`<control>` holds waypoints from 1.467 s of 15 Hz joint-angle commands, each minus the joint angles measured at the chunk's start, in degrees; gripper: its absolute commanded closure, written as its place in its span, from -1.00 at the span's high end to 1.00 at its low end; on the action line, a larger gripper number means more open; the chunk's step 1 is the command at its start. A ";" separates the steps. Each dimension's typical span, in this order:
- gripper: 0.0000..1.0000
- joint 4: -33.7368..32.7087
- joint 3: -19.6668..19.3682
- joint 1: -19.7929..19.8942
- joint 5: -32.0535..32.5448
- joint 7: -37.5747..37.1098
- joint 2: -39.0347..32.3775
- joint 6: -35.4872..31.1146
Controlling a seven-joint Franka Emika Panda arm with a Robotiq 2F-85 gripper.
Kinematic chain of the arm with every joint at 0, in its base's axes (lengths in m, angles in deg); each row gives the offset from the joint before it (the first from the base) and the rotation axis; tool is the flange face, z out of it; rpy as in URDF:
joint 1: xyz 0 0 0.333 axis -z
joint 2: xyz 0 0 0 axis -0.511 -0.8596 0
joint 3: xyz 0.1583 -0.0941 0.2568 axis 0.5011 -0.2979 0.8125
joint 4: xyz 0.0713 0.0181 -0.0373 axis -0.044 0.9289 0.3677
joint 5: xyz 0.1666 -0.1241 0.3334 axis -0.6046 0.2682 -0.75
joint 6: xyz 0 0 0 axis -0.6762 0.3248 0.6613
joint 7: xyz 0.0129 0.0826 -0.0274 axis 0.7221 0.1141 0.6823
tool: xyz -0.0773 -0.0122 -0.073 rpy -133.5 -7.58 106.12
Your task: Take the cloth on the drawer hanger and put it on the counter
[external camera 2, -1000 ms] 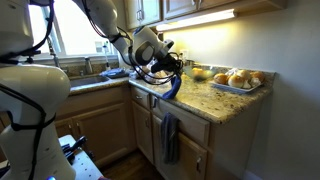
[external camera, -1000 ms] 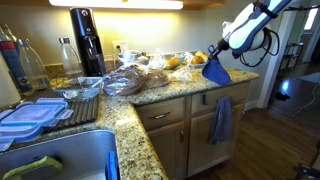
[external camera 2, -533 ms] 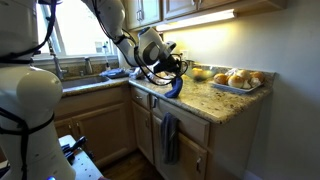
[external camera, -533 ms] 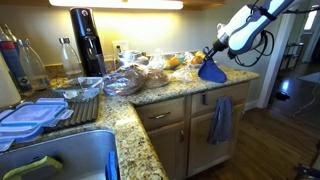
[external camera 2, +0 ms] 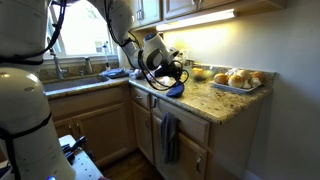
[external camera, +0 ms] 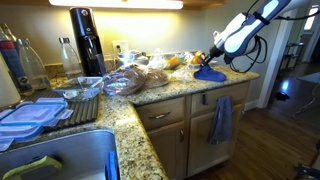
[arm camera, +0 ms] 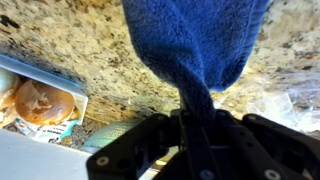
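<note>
Home kitchen w/ granite counter (external camera: 127,113), sink (external camera: 68,152), wood cabinets (external camera: 170,140) & pastries (external camera 2: 236,78)

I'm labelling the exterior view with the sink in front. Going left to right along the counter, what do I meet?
Stacked lidded containers → tall black appliance → clear food bags → the cloth, held by the gripper.

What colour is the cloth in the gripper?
Solid medium blue; the cloth shows best in the wrist view.

Blue cloth (external camera: 209,72) on the counter (external camera: 160,93), gripper (external camera: 214,60) at its top.
The arm reaches in from upper right; a paler towel (external camera: 220,118) hangs on the drawer front below, and a black appliance (external camera: 88,40) stands behind.
</note>
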 commanded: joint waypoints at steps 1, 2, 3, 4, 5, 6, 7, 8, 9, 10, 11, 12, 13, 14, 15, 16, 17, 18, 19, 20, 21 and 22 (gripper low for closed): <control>-0.24 -2.16 4.88 6.09 0.18 1.69 -1.89 2.99; -0.15 -1.99 4.59 6.16 0.48 1.61 -1.84 2.95; -0.01 -1.61 3.15 5.19 0.79 1.38 -1.46 3.10; 0.11 -1.03 1.90 4.22 1.11 1.29 -0.84 3.06; 0.26 -0.57 1.39 3.79 1.36 1.35 -0.30 2.93; 0.37 -0.11 0.39 3.36 5.10 -1.86 0.30 3.03; 0.51 0.32 0.11 3.03 5.98 -1.93 0.85 3.25; 0.63 0.62 0.16 3.04 7.05 -2.29 1.31 3.38; 0.75 1.08 0.39 3.07 7.83 -2.60 2.06 3.82; 0.89 1.39 -0.22 2.50 8.61 -2.90 2.75 4.25; 0.96 1.78 -0.07 2.44 9.21 -3.09 3.40 4.48; 1.00 2.12 -0.12 2.25 9.72 -3.23 4.15 4.85; 1.00 2.36 -0.37 1.98 10.28 -3.18 4.85 5.24; 1.00 2.66 -0.30 1.82 10.58 -3.24 5.62 5.78; 1.00 2.90 -0.32 1.66 10.82 -3.41 6.43 6.54; 1.00 3.22 -0.17 1.58 10.84 -3.62 7.25 7.57; 1.00 3.46 0.07 1.53 10.78 -3.73 8.01 8.46; 1.00 3.75 0.04 1.38 10.66 -4.01 8.81 9.67; 1.00 3.94 0.24 1.31 10.54 -4.15 9.48 10.54; 1.00 4.22 0.36 1.19 10.46 -4.38 10.17 11.39; 1.00 4.51 0.26 1.00 10.55 -4.72 10.91 12.29; 1.00 5.00 0.31 0.81 10.63 -4.96 11.67 12.77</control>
